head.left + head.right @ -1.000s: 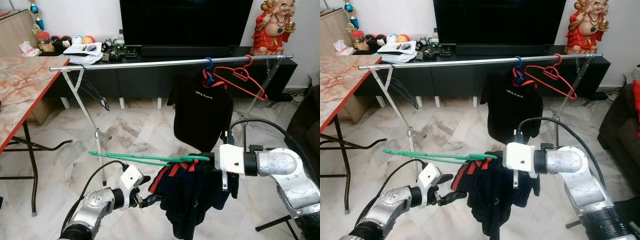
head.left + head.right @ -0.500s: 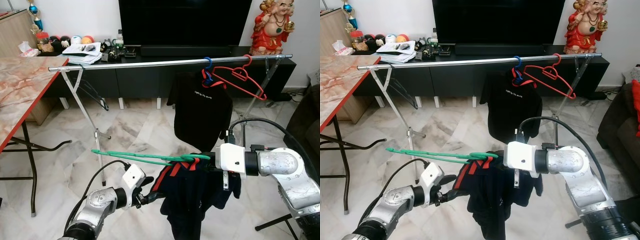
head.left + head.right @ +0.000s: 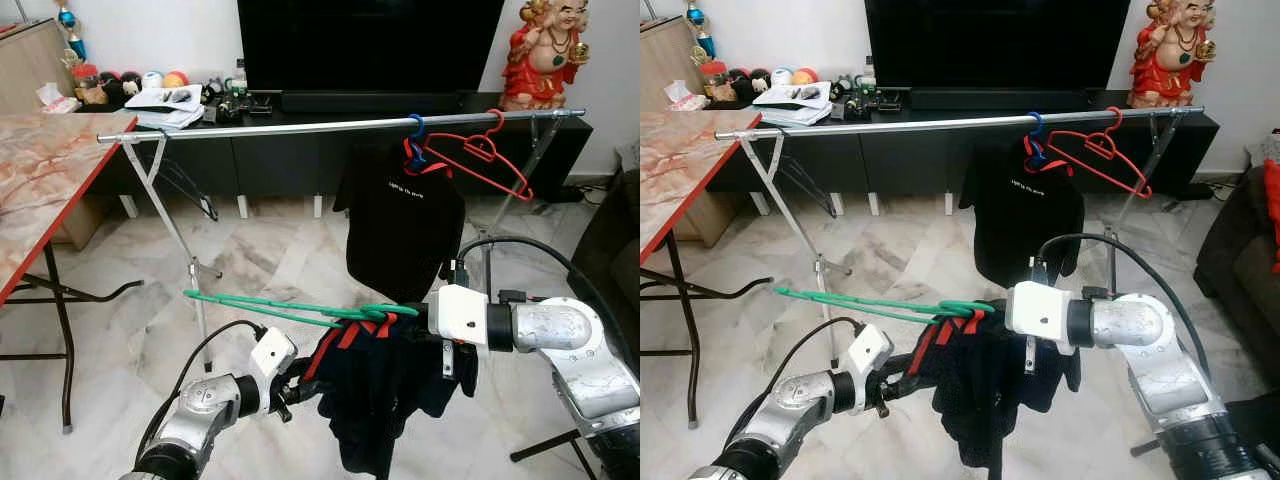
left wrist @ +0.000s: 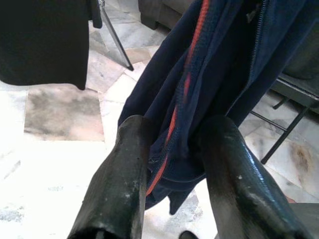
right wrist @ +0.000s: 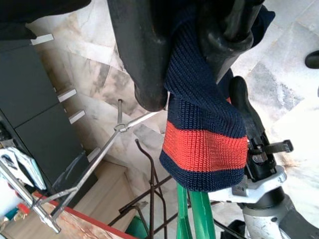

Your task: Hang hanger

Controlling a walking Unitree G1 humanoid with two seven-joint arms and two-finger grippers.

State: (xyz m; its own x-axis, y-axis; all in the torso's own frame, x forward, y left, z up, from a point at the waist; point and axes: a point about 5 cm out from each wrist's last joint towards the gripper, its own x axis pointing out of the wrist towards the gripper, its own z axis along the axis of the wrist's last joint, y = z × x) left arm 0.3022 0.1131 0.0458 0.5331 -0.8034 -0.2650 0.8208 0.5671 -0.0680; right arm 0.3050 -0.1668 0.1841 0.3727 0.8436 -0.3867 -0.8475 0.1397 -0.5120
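Observation:
A green hanger (image 3: 290, 308) lies level in front of me with a navy jacket (image 3: 385, 400) with red trim draped from it. My right gripper (image 3: 408, 318) is shut on the hanger's hook end; the jacket's ribbed collar (image 5: 202, 134) sits between its fingers (image 5: 139, 55). Lower left, my left gripper (image 3: 298, 385) is open around the jacket's front edge (image 4: 174, 149). The silver clothes rail (image 3: 300, 127) runs across behind, above the hanger. On its right part hang a black T-shirt (image 3: 405, 225) on a blue hanger and a bare red hanger (image 3: 480, 155).
The marble-topped table (image 3: 40, 170) with a red edge stands at the left. A black TV console (image 3: 290, 160) runs behind the rail. A dark sofa (image 3: 615, 250) is at the right. A black hanger (image 3: 190, 190) dangles near the rail's left leg.
The green hanger with the jacket has barely moved. My left gripper has moved a little to the right, still at the jacket's edge.

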